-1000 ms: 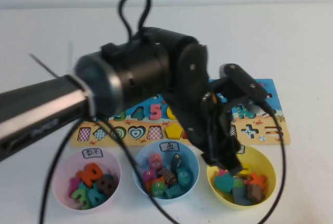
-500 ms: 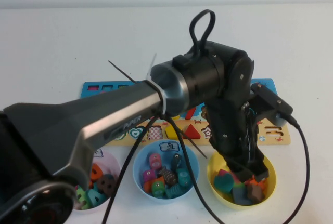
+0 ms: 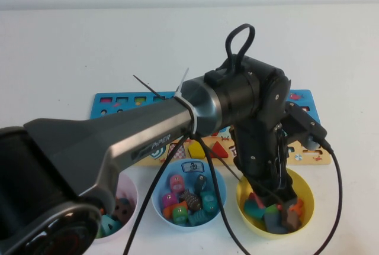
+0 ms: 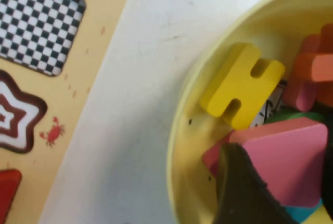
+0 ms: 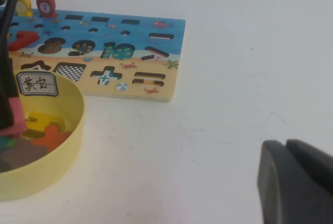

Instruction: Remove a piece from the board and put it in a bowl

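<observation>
Plain white lab tabletop (image 3: pixel 331 48), robot-rigged

Left arm (image 3: pixel 177 125) hides the board (image 3: pixel 305 104) (mid-part).

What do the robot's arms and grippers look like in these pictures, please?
The left arm is a dark grey tube with pale lettering and a silver band, ending in a glossy black wrist housing. Black cables loop above it and trail below. The left gripper, over the yellow bowl, is black. Of the right gripper, only dark grey rounded fingers show.

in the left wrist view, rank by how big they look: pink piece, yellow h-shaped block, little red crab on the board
1. pink piece
2. yellow H-shaped block, somewhat smaller
3. red crab print, smallest
The left gripper partly covers the piece.
</observation>
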Action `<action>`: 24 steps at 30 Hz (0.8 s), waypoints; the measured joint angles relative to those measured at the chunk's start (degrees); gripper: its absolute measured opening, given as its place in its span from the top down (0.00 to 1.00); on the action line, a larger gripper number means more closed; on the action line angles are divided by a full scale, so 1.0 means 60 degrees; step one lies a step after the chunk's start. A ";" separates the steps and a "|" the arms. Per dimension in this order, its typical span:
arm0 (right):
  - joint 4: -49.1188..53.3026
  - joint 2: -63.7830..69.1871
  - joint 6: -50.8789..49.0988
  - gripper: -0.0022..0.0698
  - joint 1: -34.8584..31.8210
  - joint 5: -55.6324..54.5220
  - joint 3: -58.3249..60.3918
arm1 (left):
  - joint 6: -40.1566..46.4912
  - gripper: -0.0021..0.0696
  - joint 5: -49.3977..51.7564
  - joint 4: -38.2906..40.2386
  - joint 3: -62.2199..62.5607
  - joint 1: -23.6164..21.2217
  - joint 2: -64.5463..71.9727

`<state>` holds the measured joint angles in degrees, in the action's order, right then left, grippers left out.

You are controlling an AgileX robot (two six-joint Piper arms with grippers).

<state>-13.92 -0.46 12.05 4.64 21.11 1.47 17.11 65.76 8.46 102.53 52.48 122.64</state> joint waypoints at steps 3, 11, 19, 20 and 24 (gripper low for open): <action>0.0000 0.0000 0.0000 0.99 0.0000 0.0000 0.0000 | 0.0018 0.59 -0.0081 -0.0015 0.0012 0.0000 0.0013; 0.0000 0.0000 0.0000 0.99 0.0000 0.0000 0.0000 | 0.0018 0.57 -0.0081 -0.0015 0.0012 0.0000 0.0021; 0.0000 0.0000 0.0000 0.99 0.0000 0.0000 0.0000 | 0.0018 0.40 -0.0158 -0.0062 0.0099 0.0000 0.0036; 0.0000 0.0000 0.0000 0.99 0.0000 0.0000 0.0000 | 0.0018 0.40 -0.0200 -0.0078 0.0138 0.0000 0.0018; 0.0000 0.0000 0.0000 0.99 0.0000 0.0000 0.0000 | 0.0018 0.39 -0.0224 -0.0078 0.0391 0.0000 -0.0097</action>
<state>-13.92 -0.46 12.05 4.64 21.11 1.47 17.22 64.41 7.99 104.87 52.48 122.06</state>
